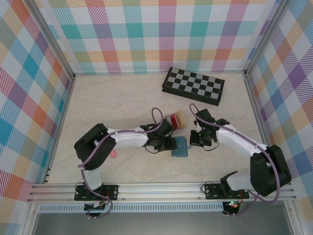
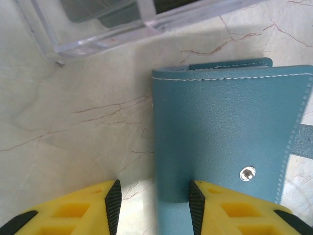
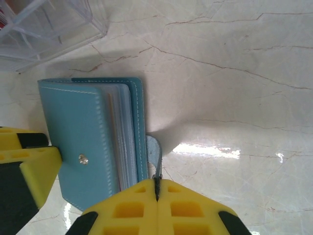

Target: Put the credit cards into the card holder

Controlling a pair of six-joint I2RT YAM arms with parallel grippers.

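Teal card holder (image 1: 179, 147) flat on the marbled table (image 1: 107, 107), cover folded over with snap stud (image 2: 247, 173) up, between the two grippers and near a clear tray (image 2: 98, 34) with red and tan credit cards (image 1: 175, 120) in it. Left gripper (image 2: 154, 203) partly open astride one edge of the holder, one pad (image 2: 196, 208) on the cover, the other over bare table, nothing clamped. Right gripper (image 3: 157, 188) closed tight, the holder's strap (image 3: 154, 154) pinched in the seam between its fingers; chessboard (image 1: 194, 85) well apart at the back.
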